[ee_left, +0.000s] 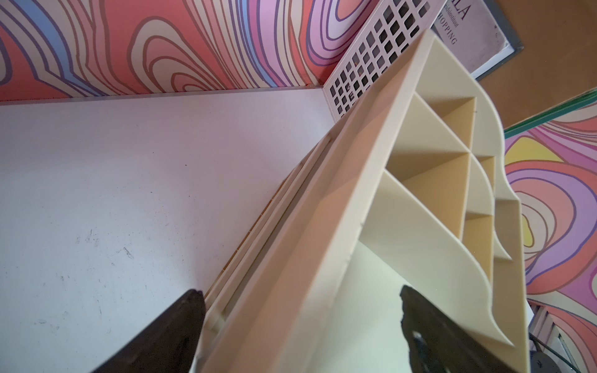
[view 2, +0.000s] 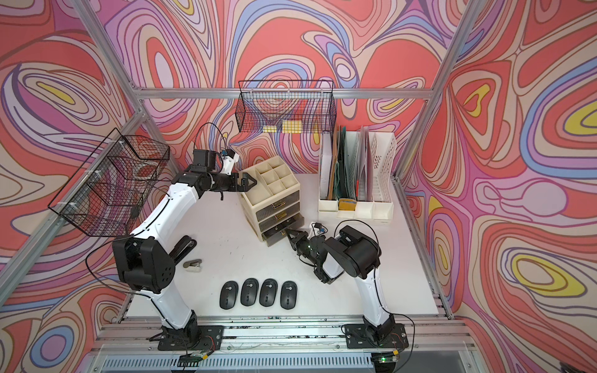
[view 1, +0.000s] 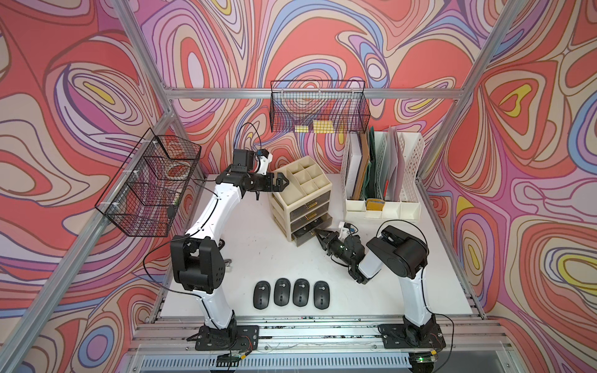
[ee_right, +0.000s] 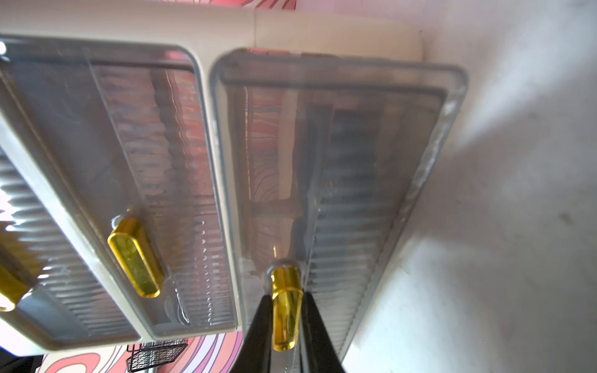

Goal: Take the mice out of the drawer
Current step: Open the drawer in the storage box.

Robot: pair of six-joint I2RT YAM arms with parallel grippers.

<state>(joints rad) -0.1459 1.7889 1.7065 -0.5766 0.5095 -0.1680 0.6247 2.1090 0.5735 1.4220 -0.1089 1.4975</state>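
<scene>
Several black oval mice lie in a row near the table's front edge, from the leftmost mouse to the rightmost mouse. Behind them stands the cream drawer unit with smoky drawer fronts. Its bottom drawer stands a little way out. My right gripper is shut on that drawer's gold handle. My left gripper is open, its jaws on either side of the unit's top side wall. The drawers' contents cannot be made out.
A white file rack with folders stands at the back right. One wire basket hangs on the back wall, another wire basket on the left. A long black stapler and a small grey object lie by the left arm.
</scene>
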